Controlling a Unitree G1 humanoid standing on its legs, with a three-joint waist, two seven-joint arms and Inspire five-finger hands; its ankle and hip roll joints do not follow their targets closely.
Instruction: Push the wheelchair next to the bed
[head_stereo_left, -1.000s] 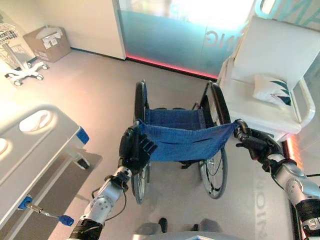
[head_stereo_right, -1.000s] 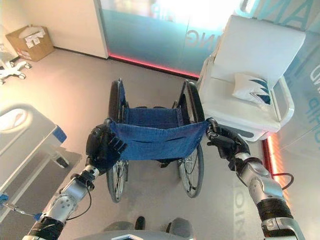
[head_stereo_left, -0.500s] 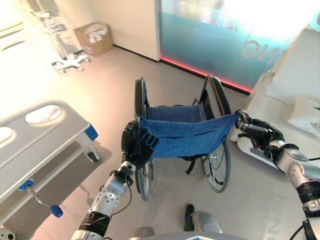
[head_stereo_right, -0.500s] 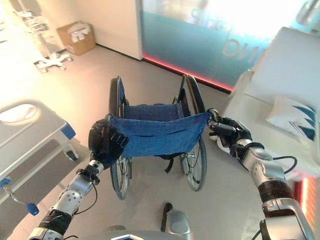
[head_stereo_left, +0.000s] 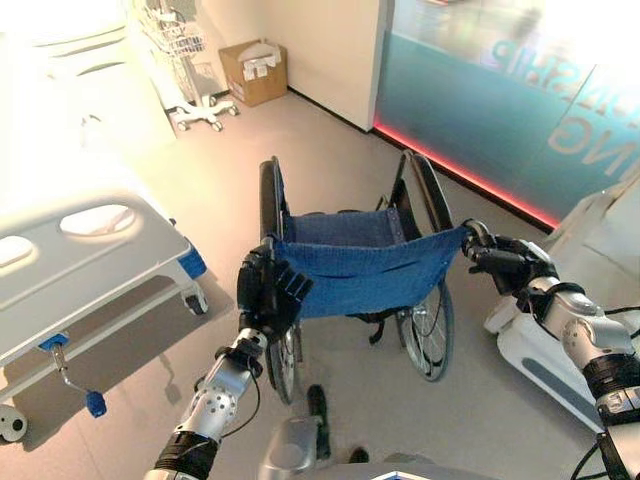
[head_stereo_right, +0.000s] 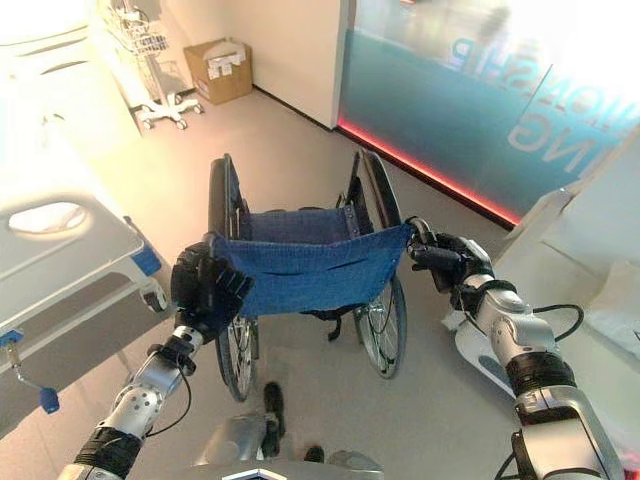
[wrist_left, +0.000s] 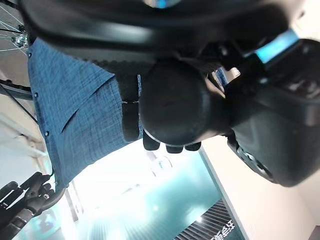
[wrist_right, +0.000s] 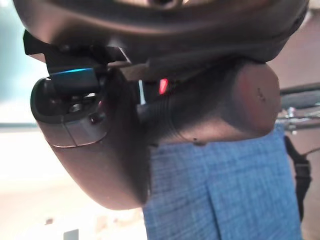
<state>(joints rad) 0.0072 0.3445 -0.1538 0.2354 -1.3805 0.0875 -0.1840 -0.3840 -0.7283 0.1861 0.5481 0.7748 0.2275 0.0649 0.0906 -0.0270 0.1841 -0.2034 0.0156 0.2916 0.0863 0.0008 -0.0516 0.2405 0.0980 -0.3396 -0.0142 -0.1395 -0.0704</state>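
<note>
Both hands are clamped on the wheelchair's (head_stereo_left: 350, 270) 2 push handles as we're looking down on it: our left hand (head_stereo_left: 268, 292) is wrapping its fingers round the left handle (wrist_left: 175, 107), our right hand (head_stereo_left: 505, 265) is curling tight round the right handle (wrist_right: 220, 107). We're seeing the blue fabric backrest (head_stereo_left: 370, 272) stretching between the 2 grips, the seat beyond it, and the big wheels (head_stereo_left: 272, 205) standing on the grey floor (head_stereo_left: 330, 150). The chair is sitting mid-room, with open floor between it and the bed (head_stereo_left: 80, 270) lying off to our left. We're also catching a white recliner base (head_stereo_left: 550, 350) just right of the chair, a cardboard box (head_stereo_left: 253, 72) against the far wall, and a wheeled stand (head_stereo_left: 185, 60) beside that box.
</note>
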